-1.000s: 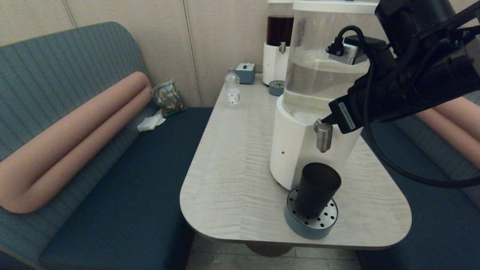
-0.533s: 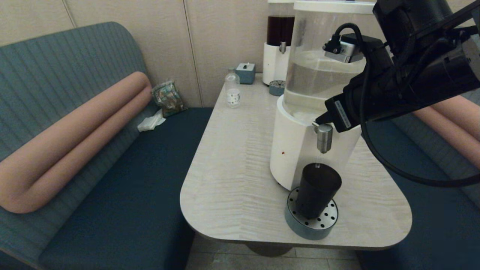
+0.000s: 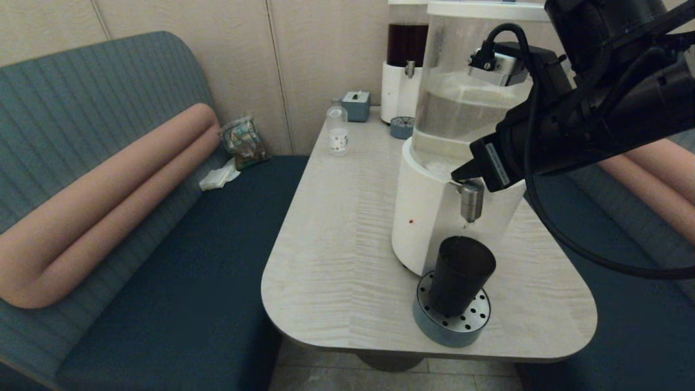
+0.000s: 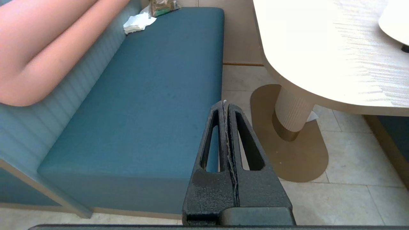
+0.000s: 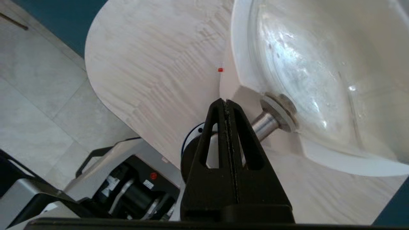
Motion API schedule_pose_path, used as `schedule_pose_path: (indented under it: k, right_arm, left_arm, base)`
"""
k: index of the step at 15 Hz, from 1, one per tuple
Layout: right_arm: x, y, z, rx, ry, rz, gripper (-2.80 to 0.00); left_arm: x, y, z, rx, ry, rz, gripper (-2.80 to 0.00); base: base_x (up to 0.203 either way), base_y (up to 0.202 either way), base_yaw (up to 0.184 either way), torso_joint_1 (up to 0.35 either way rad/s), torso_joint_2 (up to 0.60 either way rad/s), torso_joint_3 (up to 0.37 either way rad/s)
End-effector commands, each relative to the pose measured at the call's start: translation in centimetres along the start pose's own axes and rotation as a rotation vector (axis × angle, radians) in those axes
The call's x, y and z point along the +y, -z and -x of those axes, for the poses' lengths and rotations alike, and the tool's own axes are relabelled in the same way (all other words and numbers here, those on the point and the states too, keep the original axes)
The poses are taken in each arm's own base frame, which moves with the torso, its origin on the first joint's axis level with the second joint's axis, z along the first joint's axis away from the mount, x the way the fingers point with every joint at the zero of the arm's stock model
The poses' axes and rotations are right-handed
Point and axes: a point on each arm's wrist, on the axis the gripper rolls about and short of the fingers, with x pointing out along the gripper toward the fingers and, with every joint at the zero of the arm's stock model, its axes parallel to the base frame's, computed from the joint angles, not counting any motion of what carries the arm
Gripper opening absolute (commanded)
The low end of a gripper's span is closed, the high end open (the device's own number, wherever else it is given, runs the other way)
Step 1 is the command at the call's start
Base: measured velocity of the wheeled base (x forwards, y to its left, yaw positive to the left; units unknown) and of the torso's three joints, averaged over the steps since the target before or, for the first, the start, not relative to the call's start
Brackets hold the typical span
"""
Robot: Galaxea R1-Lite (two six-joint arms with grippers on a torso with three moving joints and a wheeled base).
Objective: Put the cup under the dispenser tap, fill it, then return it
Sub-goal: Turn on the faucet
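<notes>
Cup (image 3: 460,276): dark brown-black tapered tumbler, no handle, upright w/ open mouth up, standing on perforated round drip tray at desk's near edge. Tap (image 3: 471,201): short brushed-steel cylinder, pointing down, sticking out from dispenser's white base directly above cup, not touching it.

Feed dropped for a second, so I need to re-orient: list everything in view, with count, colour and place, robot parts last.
cup: 1, dark brown-black, upright on the drip tray under the tap.
dispenser tap: 1, brushed steel, on the front of the large dispenser.
large dispenser: 1, clear tank, white base, near right of the table.
drip tray: 1, blue-grey, perforated top, at the dispenser's foot.
small dispenser: 1, dark red liquid, far end of the table.
clear bottle: 1, far table edge.
table: 1, pale wood.
benches: 2, blue.
right hand: shut, tips at the top of the tap.
left hand: shut, parked low beside the left bench.
</notes>
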Motion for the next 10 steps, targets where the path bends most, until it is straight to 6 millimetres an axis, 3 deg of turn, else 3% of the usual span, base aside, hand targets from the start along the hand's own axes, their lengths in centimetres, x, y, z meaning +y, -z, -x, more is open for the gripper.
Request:
schedule_pose_path:
  k: [1,7,10]
  right_arm:
    - [-0.1,-0.1,0.9,-0.018,0.008,-0.002,-2.8]
    - [-0.7,-0.1,4.3,-0.084,0.025,-0.023,-2.8]
    - [-0.8,1.3,6.2,-0.078,0.038,-0.034,-2.8]
  left_arm:
    - [0.0,0.0,0.0,0.002,0.0,0.0,-2.8]
    - [0.0,0.0,0.0,0.002,0.0,0.0,-2.8]
    - [0.0,0.0,0.0,0.001,0.0,0.0,-2.8]
  base:
    - [0.0,0.0,0.0,0.0,0.0,0.0]
    - [0.0,0.0,0.0,0.0,0.0,0.0]
    - [0.0,0.0,0.0,0.0,0.0,0.0]
